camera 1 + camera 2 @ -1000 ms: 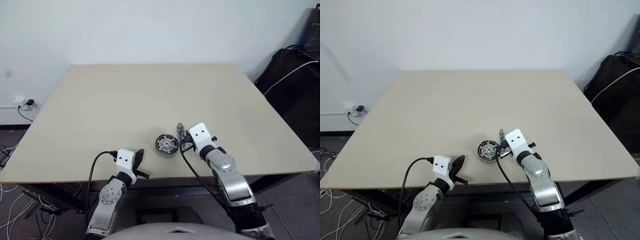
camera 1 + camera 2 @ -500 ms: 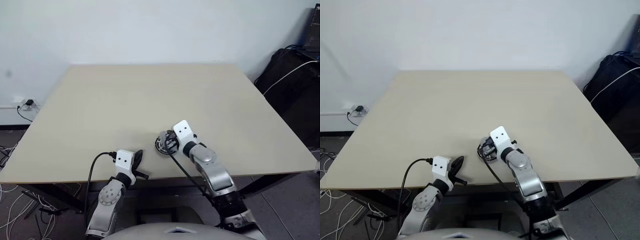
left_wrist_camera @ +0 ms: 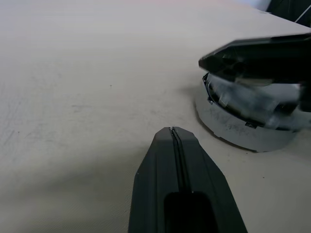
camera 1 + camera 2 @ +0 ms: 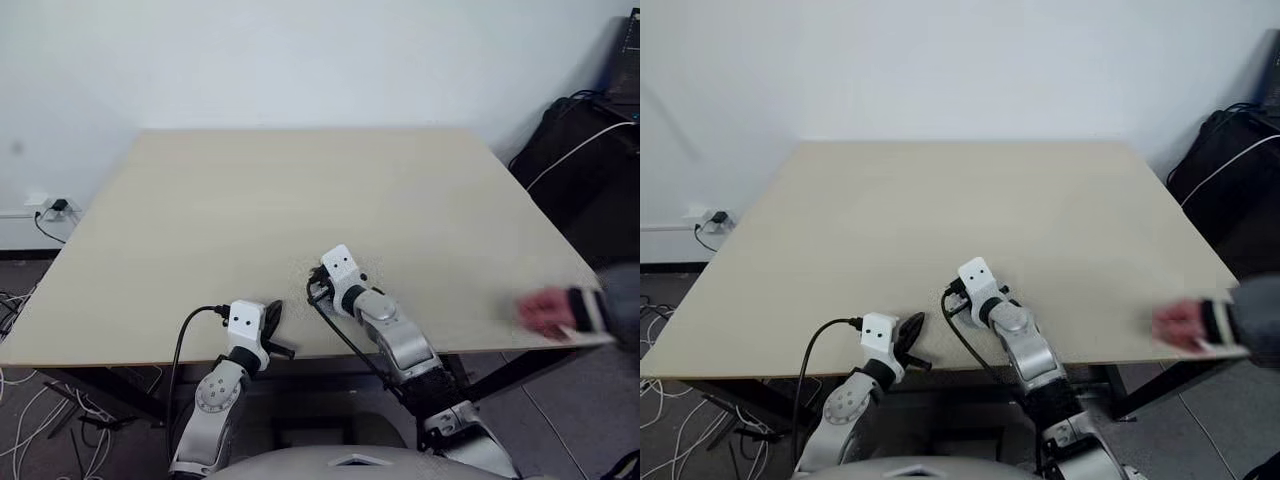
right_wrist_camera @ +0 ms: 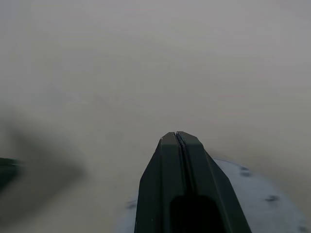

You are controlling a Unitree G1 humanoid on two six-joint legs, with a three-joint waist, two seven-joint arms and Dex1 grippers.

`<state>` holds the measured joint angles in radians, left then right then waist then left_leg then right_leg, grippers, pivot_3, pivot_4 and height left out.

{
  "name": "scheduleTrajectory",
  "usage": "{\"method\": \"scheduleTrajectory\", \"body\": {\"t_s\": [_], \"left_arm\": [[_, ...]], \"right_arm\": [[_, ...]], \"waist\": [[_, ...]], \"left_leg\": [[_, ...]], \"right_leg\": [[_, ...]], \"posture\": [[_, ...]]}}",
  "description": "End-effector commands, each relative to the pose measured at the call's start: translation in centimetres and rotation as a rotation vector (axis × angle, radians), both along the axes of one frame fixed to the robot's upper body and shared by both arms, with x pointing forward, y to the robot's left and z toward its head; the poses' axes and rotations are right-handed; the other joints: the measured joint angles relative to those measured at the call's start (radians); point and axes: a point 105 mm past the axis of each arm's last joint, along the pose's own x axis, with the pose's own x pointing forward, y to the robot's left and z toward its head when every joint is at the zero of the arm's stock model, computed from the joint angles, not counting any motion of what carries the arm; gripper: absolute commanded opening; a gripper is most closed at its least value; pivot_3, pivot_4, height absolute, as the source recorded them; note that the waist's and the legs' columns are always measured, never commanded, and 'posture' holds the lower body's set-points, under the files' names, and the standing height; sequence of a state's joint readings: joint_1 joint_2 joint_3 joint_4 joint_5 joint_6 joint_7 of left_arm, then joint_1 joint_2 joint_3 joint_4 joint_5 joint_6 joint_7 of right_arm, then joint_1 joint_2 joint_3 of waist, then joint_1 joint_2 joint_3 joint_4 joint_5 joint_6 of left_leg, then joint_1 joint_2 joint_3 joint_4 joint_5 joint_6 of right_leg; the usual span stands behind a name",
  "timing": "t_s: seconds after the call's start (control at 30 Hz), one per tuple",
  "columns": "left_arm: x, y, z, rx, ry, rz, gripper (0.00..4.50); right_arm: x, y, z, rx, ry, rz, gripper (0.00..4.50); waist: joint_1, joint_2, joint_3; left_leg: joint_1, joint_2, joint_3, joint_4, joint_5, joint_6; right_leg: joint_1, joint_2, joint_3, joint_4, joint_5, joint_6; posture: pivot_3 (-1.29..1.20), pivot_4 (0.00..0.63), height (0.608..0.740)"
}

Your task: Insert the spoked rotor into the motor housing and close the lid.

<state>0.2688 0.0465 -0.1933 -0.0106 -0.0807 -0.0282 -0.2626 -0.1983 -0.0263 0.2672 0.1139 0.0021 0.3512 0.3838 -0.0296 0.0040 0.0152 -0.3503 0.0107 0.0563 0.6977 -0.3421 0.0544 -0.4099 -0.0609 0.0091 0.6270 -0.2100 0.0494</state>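
Both tools are pressed together and pinch nothing. The right tool (image 3: 252,58) is moving over the top of the round silver-grey assembly (image 3: 243,133), which sits near the desk's (image 4: 300,190) near edge, around its middle. The left tool (image 3: 177,155) points at the assembly from just beside it, not touching.

Judged from the closed, pale top face under the right tool, the lid (image 5: 252,204) appears seated on the motor housing. Neither copper windings nor the spoked rotor can be made out, so insertion cannot be confirmed. A person's hand (image 4: 548,310) hovers at the right edge.
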Motion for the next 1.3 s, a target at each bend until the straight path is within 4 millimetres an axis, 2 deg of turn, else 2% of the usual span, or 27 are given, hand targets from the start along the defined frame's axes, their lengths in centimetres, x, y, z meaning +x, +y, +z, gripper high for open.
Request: {"method": "scheduleTrajectory", "body": {"t_s": [0.03,0.1,0.17,0.27,0.47,0.6,0.87,1.3], "left_arm": [[0.5,-0.2,1.8,-0.011,-0.076,-0.001,0.0],[0.5,-0.3,1.8,-0.013,-0.074,-0.003,0.0],[0.6,-0.4,1.8,-0.013,-0.072,-0.006,0.0],[0.6,-0.5,1.7,-0.015,-0.071,-0.011,0.0],[0.6,-0.5,1.7,-0.013,-0.07,-0.022,0.0],[0.7,-0.6,1.7,-0.008,-0.071,-0.036,0.0],[0.8,-0.8,1.8,-0.005,-0.072,-0.056,0.0],[0.7,-0.9,1.8,-0.005,-0.071,-0.071,0.0]], "right_arm": [[-0.2,-0.2,5.3,0.142,-0.192,0.054,0.02],[-1.3,-1.1,6.6,0.166,-0.273,0.1,0.02],[-2.0,-1.8,6.5,0.139,-0.288,0.128,0.02],[-3.1,-3.1,5.8,0.107,-0.288,0.145,0.02],[-4.4,-5.9,3.5,0.089,-0.207,0.042,0.02],[-5.2,-6.9,2.6,0.097,-0.168,0.002,0.02],[-5.2,-7.2,2.2,0.098,-0.154,-0.04,0.02],[-5.6,-8.4,3.1,0.126,-0.17,-0.047,0.02]], "waist": [[0.001,0.0,0.0],[0.004,-0.001,0.0],[0.005,-0.001,0.0],[0.005,-0.001,0.0],[0.008,-0.001,0.0],[0.01,-0.002,0.0],[0.011,-0.002,0.0],[0.012,-0.002,0.0]], "left_leg": [[0.0,0.0,0.0,0.0,0.0,0.0],[0.0,0.0,0.0,0.0,0.0,0.0],[0.0,0.0,0.0,0.0,0.0,0.001],[0.001,-0.001,0.0,0.0,-0.001,0.001],[0.002,-0.001,0.001,0.0,0.0,0.0],[0.002,0.0,0.001,0.0,0.0,0.001],[0.002,0.0,0.002,0.0,0.0,0.001],[0.002,0.001,0.002,0.0,0.0,0.001]], "right_leg": [[0.0,0.0,0.0,0.0,0.0,0.0],[0.001,0.0,0.0,0.0,0.0,0.0],[0.001,-0.001,0.0,-0.001,0.0,0.0],[0.002,-0.001,0.0,-0.001,0.0,0.0],[0.001,0.0,0.0,0.0,0.0,0.0],[0.001,0.0,0.0,0.0,0.0,0.0],[0.001,0.0,0.001,0.0,0.0,0.0],[0.001,0.0,0.001,0.0,0.0,0.0]], "posture": [[0.0,0.0,0.74],[0.0,0.0,0.74],[0.0,0.0,0.74],[0.0,0.0,0.74],[0.0,0.0,0.74],[0.0,0.0,0.74],[0.0,0.0,0.74],[0.0,0.0,0.74]]}}
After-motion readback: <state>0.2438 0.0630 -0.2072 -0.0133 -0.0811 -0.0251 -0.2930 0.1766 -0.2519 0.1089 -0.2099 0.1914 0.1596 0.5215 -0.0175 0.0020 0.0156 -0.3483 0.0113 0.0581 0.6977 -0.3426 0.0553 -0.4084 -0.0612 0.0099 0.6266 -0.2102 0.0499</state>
